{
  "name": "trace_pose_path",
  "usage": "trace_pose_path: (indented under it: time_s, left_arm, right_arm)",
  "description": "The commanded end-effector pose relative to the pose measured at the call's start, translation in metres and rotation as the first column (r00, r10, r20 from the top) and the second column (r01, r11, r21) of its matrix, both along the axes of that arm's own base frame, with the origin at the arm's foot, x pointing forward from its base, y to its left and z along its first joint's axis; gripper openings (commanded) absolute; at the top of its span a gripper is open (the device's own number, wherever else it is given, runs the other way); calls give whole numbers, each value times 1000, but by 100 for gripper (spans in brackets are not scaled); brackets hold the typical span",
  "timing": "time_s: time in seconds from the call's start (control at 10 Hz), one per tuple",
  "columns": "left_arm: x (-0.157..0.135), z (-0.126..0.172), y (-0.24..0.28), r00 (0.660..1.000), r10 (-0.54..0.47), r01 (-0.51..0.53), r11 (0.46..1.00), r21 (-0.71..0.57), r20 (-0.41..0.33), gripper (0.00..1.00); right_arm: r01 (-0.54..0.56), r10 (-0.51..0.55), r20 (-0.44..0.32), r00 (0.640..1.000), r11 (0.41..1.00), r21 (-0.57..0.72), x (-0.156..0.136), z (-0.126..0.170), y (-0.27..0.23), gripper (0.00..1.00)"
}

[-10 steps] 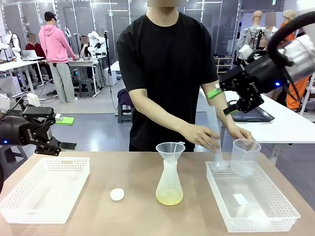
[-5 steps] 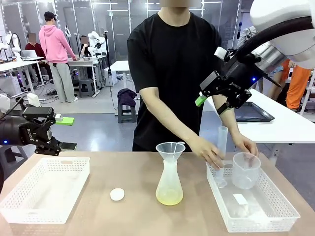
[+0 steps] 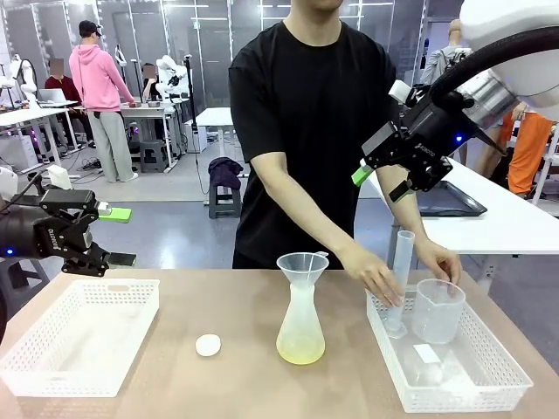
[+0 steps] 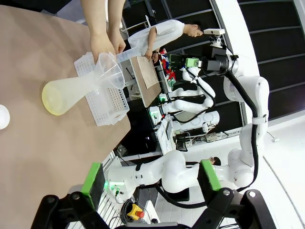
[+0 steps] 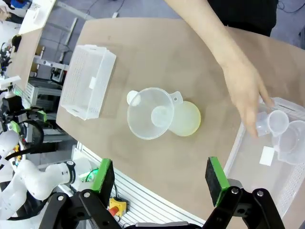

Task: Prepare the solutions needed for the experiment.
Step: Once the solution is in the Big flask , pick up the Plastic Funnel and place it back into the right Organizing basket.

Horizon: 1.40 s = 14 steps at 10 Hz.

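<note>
Pale yellow-green solution (image 3: 300, 351) pools in upright flask (image 3: 300, 323).

Bright even light, wrist-cam edge distortion

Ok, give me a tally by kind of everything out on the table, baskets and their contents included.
White baskets: 2, left basket, right basket
Flask holding yellow-green solution: 1
Funnel: 1
Graduated cylinder: 1
Beaker: 1
White disc: 1
Total: 7
</note>
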<state>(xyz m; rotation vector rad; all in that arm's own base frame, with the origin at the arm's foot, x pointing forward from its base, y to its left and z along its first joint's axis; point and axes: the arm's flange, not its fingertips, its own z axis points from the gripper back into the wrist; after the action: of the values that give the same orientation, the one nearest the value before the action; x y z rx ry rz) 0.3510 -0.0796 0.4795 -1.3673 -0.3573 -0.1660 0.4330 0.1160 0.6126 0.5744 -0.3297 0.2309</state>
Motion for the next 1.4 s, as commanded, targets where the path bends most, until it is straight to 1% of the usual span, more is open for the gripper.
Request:
trace_pose_path:
  time_s: [0.0, 0.1, 0.2, 0.3, 0.6, 1.0, 1.3]
  left_arm:
    - [1, 3, -3, 1000, 3, -4, 1000, -31, -7, 100]
    - [1, 3, -3, 1000, 3, -4, 1000, -31, -7, 100]
    - [1, 3, -3, 1000, 3, -4, 1000, -31, -7, 100]
    - [1, 3, -3, 1000, 3, -4, 1000, -31, -7, 100]
    - [1, 3, -3, 1000, 3, -4, 1000, -31, -7, 100]
    - [1, 3, -3, 1000, 3, -4, 1000, -31, -7, 100]
    - [1, 3, -3, 1000, 3, -4, 1000, -31, -7, 100]
  right_arm:
    - [-89, 84, -62, 995, 992, -94, 7, -6, 17, 96]
    - [-110, 100, -81, 992, 985, -134, 15, -7, 33, 96]
    - [-111, 99, -86, 991, 982, -152, 23, -9, 45, 96]
    - [-115, 96, -107, 990, 977, -182, 30, -15, 55, 96]
    - [-141, 100, -184, 978, 964, -227, 52, -43, 79, 96]
    - [-184, 116, -265, 957, 952, -245, 71, -73, 94, 96]
    - [-230, 145, -326, 934, 944, -239, 86, -92, 107, 96]
